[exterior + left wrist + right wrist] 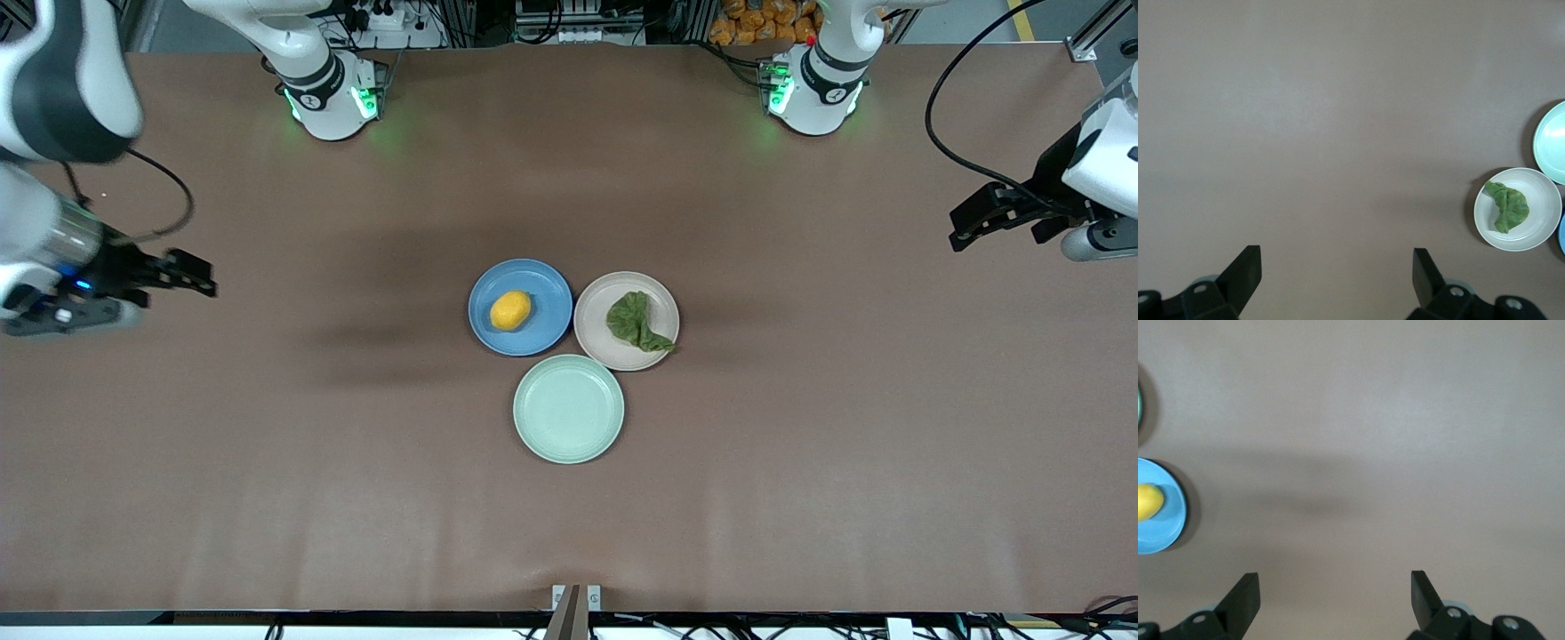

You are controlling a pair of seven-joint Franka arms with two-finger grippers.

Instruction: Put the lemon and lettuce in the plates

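Brown table (267,462), three touching plates mid-frame.
Both empty grippers, left gripper (1337,273) and right gripper (1335,592), hang spread at frame edges; lemon (510,310) on blue plate (547,289), lettuce (637,322) on beige plate (596,333), above mint plate (568,408).

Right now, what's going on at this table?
Nothing is being handled. The small yellow lemon lies in the round blue plate, and the dark-green lettuce leaf lies in the beige-pink plate; the mint-green plate holds nothing. The left gripper waits and the right gripper is still moving, both open over bare table at their own ends.
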